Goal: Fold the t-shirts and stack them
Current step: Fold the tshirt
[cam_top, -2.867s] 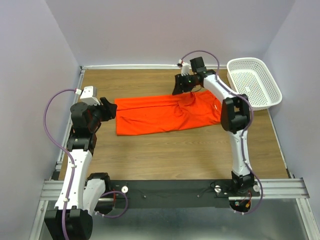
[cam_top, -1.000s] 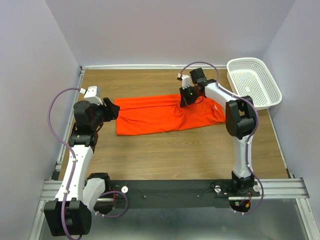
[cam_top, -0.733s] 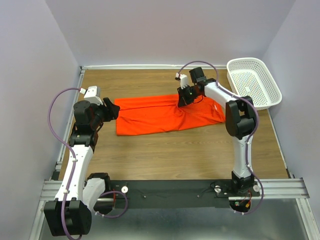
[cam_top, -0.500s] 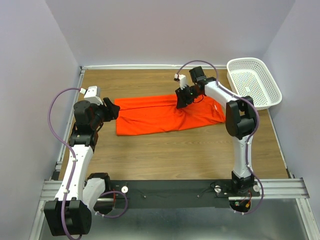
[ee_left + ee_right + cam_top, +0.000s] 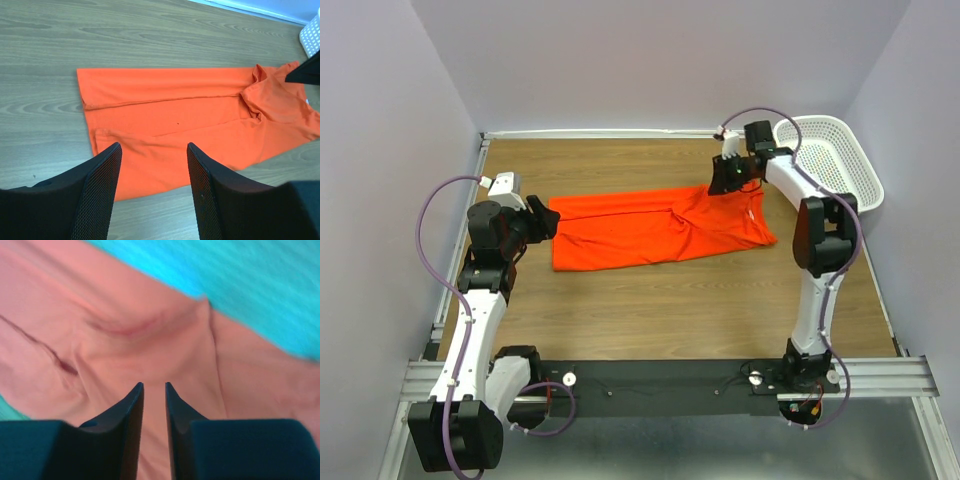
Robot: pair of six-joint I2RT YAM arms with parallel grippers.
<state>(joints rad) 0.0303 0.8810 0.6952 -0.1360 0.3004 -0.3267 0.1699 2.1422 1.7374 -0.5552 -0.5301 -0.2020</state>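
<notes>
T-shirt [image 5: 640, 228] flat between left gripper [image 5: 546, 216] and right gripper [image 5: 723, 184]

L gripper [image 5: 545, 222]: jaws wide apart, nothing between 2 mesh-faced fingers [image 5: 100, 190]. Wrist directly behind it, L arm bent at elbow, upper link rising from base well behind gripper.
R gripper [image 5: 723, 180]: 2 fingers [image 5: 127, 410] only narrow slit apart, nothing seen between. R arm stretched far fwd, elbow behind & right of gripper. R wrist view blurred.
</notes>
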